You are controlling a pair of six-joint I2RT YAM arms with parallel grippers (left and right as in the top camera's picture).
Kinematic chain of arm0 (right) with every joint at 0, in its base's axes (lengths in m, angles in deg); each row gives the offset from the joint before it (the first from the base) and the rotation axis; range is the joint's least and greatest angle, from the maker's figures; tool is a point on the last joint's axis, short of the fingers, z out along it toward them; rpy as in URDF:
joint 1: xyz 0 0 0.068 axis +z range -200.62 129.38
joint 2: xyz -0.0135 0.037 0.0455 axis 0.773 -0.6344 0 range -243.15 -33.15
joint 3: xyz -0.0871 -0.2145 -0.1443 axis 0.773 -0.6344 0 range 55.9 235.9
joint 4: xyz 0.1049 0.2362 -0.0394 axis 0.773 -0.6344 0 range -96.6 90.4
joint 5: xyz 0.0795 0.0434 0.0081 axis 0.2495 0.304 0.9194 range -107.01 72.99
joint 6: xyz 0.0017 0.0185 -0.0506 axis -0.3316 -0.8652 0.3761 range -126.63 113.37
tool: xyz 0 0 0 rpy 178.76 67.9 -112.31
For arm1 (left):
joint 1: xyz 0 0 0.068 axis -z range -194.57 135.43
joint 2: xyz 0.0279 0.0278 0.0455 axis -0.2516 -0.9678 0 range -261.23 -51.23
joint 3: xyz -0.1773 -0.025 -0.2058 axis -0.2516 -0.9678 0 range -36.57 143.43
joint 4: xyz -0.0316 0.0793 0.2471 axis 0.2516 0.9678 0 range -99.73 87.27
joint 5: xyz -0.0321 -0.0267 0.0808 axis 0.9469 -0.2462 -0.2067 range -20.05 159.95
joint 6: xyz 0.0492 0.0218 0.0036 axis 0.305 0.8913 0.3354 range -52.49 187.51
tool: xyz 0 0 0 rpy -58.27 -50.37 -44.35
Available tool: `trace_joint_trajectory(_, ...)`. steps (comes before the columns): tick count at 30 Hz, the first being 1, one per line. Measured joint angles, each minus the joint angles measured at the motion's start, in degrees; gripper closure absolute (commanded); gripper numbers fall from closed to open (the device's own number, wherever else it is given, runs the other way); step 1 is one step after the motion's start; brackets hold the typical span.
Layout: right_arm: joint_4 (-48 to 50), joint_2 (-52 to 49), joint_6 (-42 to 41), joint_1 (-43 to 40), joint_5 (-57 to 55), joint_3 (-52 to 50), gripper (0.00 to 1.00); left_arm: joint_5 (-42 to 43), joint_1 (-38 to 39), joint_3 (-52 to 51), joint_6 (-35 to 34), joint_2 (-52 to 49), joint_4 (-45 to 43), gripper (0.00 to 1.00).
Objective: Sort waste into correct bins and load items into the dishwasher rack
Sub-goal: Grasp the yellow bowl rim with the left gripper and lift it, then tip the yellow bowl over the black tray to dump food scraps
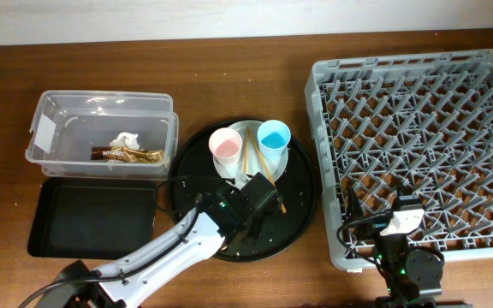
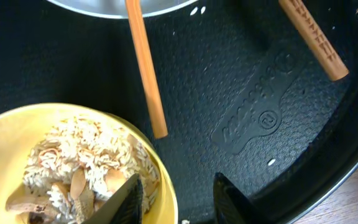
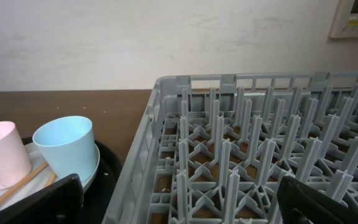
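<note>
- Two grippers: the left gripper (image 1: pixel 251 201) is hanging low over the near part of the round black tray (image 1: pixel 187 171). Its jaws are standing partly apart astride the rim of the yellow bowl (image 2: pixel 17 137), one finger inside and one outside. A strip of tray is showing between the outer finger and the rim, so nothing is being clamped.
- Right gripper (image 1: pixel 400 221): it is hovering at the near edge of the dishwasher rack (image 1: pixel 418 111), with its fingers spread wide and gripping nothing.
- Yellow bowl: it is sitting on the round black tray and holding the beige food scraps (image 2: pixel 86 162). It is hidden under the left arm in the overhead view.
- Two wooden chopsticks (image 1: pixel 248 158): they are lying slantwise, with their far ends on the white plate (image 1: pixel 251 133) and their near ends on the round black tray. One near end is lying just beside the bowl's rim.
- Pink cup (image 1: pixel 226 147) and light-blue cup (image 1: pixel 274 135): they are standing upright side by side on the white plate.
- Clear tub (image 1: pixel 58 111): it is sitting at the far left of the table (image 1: pixel 229 77). It is holding the crumpled white napkin (image 1: pixel 127 139) with the brown-and-gold wrapper (image 1: pixel 131 155) lying against it.
- Shallow black tray (image 1: pixel 92 218): it is lying just in front of the clear tub, with no waste showing in it.
- Dishwasher rack: it is occupying the right of the table, with only pegs showing inside.
</note>
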Motion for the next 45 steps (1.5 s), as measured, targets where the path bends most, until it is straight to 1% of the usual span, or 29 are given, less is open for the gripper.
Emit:
trace_joint_trajectory(4, 0.0, 0.0, 0.0, 0.0, 0.0, 0.0, 0.02, 0.0, 0.0, -1.51, 0.0, 0.0, -1.11, 0.65)
trace_joint_trajectory(6, 0.0, 0.0, 0.0, 0.0, 0.0, 0.0, 0.01, 0.02, 0.0, -2.64, -0.02, 0.0, -2.82, 0.7)
trace_joint_trajectory(11, 0.0, 0.0, 0.0, 0.0, 0.0, 0.0, 0.02, -0.42, 0.0, -4.5, -1.29, 0.0, -4.11, 0.7)
trace_joint_trajectory(13, 0.0, 0.0, 0.0, 0.0, 0.0, 0.0, 0.02, -0.42, 0.0, -4.55, -1.29, 0.0, -4.26, 0.8)
trace_joint_trajectory(14, 0.0, 0.02, 0.04, 0.0, 0.0, 0.0, 0.02, -0.42, 0.0, -4.61, -1.46, 0.0, -4.31, 0.82)
trace_joint_trajectory(17, 0.0, 0.0, 0.02, 0.0, 0.0, 0.0, 0.02, -0.44, 0.0, -4.76, -1.51, -0.17, -4.37, 0.83)
trace_joint_trajectory(19, 0.0, 0.0, 0.02, 0.0, -0.02, 0.0, 0.02, -0.42, 0.0, -4.76, -1.51, -1.77, -4.7, 0.95)
trace_joint_trajectory(23, 0.0, 0.0, 0.04, 0.0, 0.0, 0.0, 0.02, -1.05, 0.04, -4.81, -1.92, -2.25, -4.5, 0.99)
trace_joint_trajectory(28, 0.0, 0.0, 0.0, 0.0, 0.0, 0.0, 0.02, -1.51, 0.13, -4.74, -1.92, -1.66, -3.54, 0.99)
trace_joint_trajectory(31, 0.0, 0.0, 0.0, 0.0, 0.0, 0.0, 0.02, -1.6, 0.13, -4.04, -0.48, 2.51, -0.39, 0.99)
trace_joint_trajectory(35, 0.0, 0.0, 0.02, 0.0, 0.0, 0.0, 0.02, -2.78, -0.42, 0.5, 1.14, 8.79, 6.8, 0.99)
trace_joint_trajectory(37, 0.02, 0.0, 0.0, 0.0, -0.02, 0.0, 0.02, -4.26, -4.31, 1.57, 1.79, 12.13, 8.96, 0.99)
trace_joint_trajectory(39, 0.02, 0.02, 0.02, 0.0, -0.02, 0.0, 0.02, -3.91, -11.61, 1.79, 4.31, 14.67, 9.14, 1.0)
trace_joint_trajectory(40, 0.0, 0.0, 0.02, 0.0, 0.0, 0.0, 0.02, -1.81, -16.57, 1.81, 6.45, 15.5, 9.18, 1.0)
trace_joint_trajectory(41, 0.0, 0.02, 0.02, 0.0, -0.02, 0.0, 0.01, 0.68, -23.54, 1.9, 9.01, 16.04, 9.16, 1.0)
trace_joint_trajectory(44, 0.0, 0.0, 0.0, 0.0, -0.02, 0.0, 0.02, 11.82, -41.57, 1.95, 16.65, 16.2, 9.33, 1.0)
trace_joint_trajectory(45, 0.0, 0.0, 0.02, 0.0, 0.0, 0.0, 0.02, 14.69, -44.81, 1.95, 18.23, 16.2, 9.33, 1.0)
